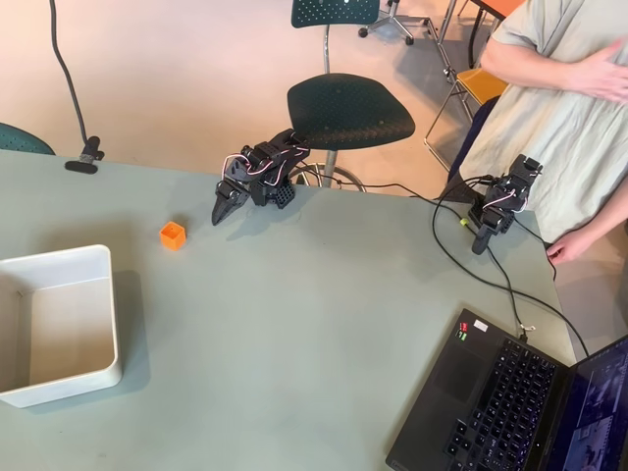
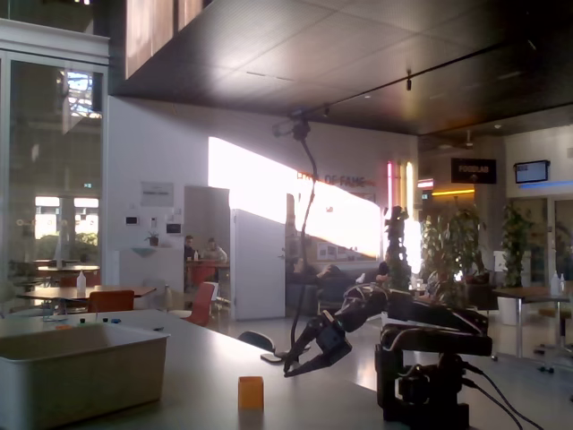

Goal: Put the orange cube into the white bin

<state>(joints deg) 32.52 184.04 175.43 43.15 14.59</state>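
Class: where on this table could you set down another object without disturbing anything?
The widest bare stretch lies mid-table, between the white bin and the laptop. The strip between the orange cube and the gripper is narrow. Cables crowd the right side.

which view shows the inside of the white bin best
The overhead view: it looks straight down into the shallow rectangular white plastic bin, showing its whole floor and low walls. The fixed view sits low, so the white bin shows mostly its outer side wall and rim.
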